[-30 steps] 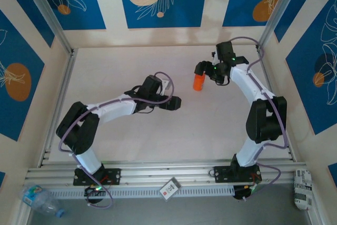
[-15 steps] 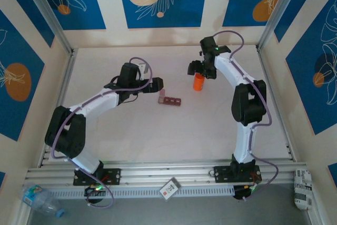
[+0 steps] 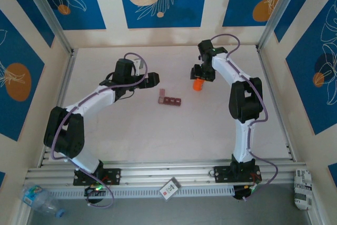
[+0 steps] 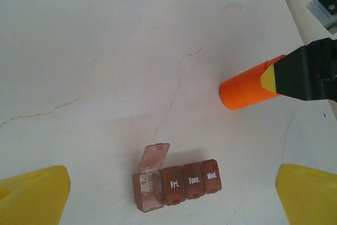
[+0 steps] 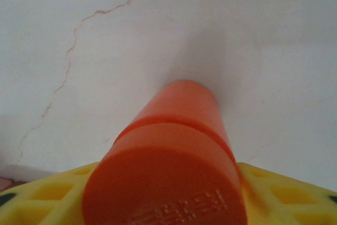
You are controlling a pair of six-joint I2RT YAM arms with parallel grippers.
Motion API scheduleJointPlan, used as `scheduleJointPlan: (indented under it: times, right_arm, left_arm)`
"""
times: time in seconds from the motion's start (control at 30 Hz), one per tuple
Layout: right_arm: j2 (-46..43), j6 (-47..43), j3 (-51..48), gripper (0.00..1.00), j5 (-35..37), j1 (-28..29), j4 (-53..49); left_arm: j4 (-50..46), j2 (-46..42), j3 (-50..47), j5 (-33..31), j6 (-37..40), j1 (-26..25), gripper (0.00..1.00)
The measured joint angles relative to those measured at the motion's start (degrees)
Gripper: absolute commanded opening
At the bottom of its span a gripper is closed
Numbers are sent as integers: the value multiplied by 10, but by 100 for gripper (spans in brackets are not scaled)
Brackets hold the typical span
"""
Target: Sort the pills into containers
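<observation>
The left arm [image 3: 95, 101] stretches from its base up and across the white tabletop [image 3: 158, 135], elbow bent, its wrist ending up-left of the containers [image 3: 169, 99] in the top view. The left fingers [image 4: 37, 193] are spread wide and hold nothing. In the left wrist view the containers lie low between the two yellow tips, touching neither.

The containers, a dark reddish-brown strip of four joined compartments, lie flat near the middle of the tabletop. The lid at the strip's left end in the wrist view stands tilted open, while the other three, marked Fri., Tues. and Wed., are closed. What the open compartment holds cannot be made out.

Up and to the right of the containers, well apart from them, is an orange bottle [image 3: 197, 84]. The right arm [image 3: 245, 104] rises from its base, folds at the elbow and reaches back toward the bottle from the right. The right fingers [image 5: 42, 198] are closing around the bottle's cap end, with yellow pads on either side of it in the right wrist view.

Bare tabletop, marked by thin cracks, lies on every side of the containers. The aluminium side rail [image 3: 58, 104] runs well to their left, and the near rail [image 3: 174, 172] crosses well below them.
</observation>
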Motion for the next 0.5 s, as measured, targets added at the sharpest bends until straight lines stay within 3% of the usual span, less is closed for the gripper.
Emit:
scheduleJointPlan:
  times: [0.17,0.37,0.5]
  right_arm:
    - [0,0,0,54,2,1,4]
    - [0,0,0,33,4,2,4]
    - [0,0,0,27,4,2,4]
  left_arm:
    - [0,0,0,10,0,4,100]
    - [4,3,10,33,-3,11,100]
    - [21,16,15,61,-19,11,100]
